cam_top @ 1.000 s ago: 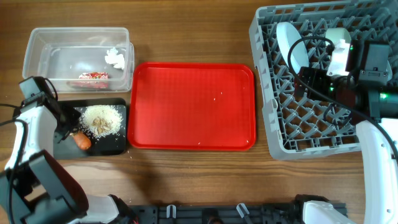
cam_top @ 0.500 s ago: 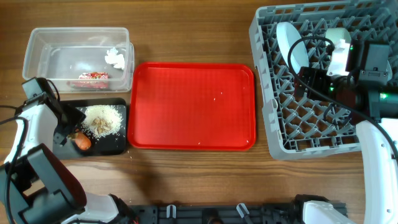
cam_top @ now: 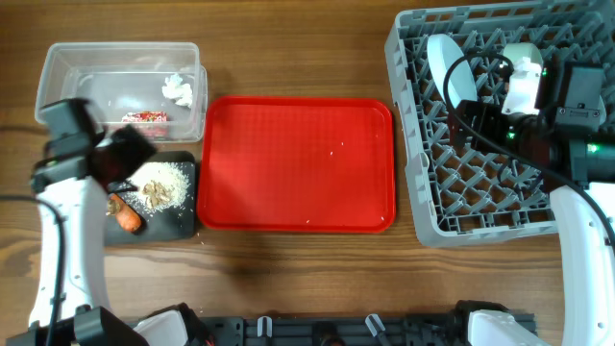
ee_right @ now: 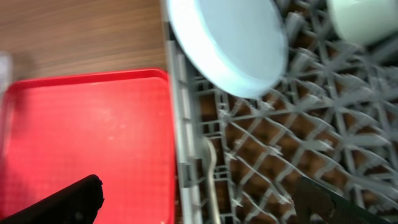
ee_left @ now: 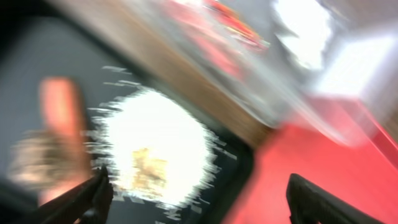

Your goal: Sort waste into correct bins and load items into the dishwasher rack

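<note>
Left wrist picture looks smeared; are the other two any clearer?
Left wrist: heavily streaked, the carrot and crumbs are mere smudges. Overhead: sharp and evenly lit, the red tray crisp. Right wrist: slightly soft, the dish near the lens fuzzy-edged.

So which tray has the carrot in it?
The small black tray, with the carrot beside the rice crumbs. The clear tub holds a wrapper and tissue; the red tray only specks.

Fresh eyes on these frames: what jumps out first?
The big, nearly bare red plastic tray sits dead centre. On the right, the large grey plastic grid rack holds a wide light-blue dish on edge. Far left, a shallow black rectangular tray carries a white rice-crumb pile and an orange carrot.
</note>
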Controlling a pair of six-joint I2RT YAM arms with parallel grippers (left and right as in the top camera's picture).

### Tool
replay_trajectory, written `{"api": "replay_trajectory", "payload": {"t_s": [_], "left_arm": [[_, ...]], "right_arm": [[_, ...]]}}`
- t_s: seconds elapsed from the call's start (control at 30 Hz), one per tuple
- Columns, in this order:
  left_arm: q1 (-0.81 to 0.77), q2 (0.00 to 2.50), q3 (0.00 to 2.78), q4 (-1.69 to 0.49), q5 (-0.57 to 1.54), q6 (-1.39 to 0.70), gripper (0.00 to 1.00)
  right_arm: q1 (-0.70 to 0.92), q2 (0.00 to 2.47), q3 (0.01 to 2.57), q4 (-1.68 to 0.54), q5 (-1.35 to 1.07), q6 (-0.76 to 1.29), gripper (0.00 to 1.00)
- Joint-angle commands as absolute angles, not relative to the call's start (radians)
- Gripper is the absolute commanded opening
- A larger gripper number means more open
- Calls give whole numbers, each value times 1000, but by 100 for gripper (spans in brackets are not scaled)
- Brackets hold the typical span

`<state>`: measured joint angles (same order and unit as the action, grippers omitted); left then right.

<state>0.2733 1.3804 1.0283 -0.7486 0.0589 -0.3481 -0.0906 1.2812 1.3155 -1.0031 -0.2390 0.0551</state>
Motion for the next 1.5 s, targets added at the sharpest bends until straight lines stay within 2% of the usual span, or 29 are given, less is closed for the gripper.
{"api": "replay_trajectory", "payload": {"t_s": [0.0,0.13,0.23,0.47,0.6,0.8,1.0,1.13,1.3,1.47], "left_arm": [[94,1382,1040,-749,100,-255,100],[-91,1391,1040,-768,100,-209,100],[-156,1391,1040,-825,101,-205,100],[-165,1384,1040,-1077,101,-240,100],[-167,1314,1024,-1091,101,-239,100],[-167,1076,933,-995,101,-212,100],[-167,721,775,-904,101,-196,100],[-167,514,738,-886,100,-216,100],[-167,383,738,-885,100,-216,100],[-167,368,738,-893,100,-216,100]], "right_arm": [[-92,1322,1314,-996,-395,-1,100],[-75,1370,1314,-1018,-402,-21,100],[-68,1396,1314,-1073,-374,-27,100],[-68,1405,1314,-1195,-303,-26,100],[-69,1369,1314,-1213,-303,-22,100],[-68,1184,1236,-1131,-200,49,100],[-68,827,1029,-953,-178,56,100],[-68,625,958,-933,-134,56,100],[-68,520,953,-936,-134,55,100],[-68,517,953,-936,-134,56,100]]}}
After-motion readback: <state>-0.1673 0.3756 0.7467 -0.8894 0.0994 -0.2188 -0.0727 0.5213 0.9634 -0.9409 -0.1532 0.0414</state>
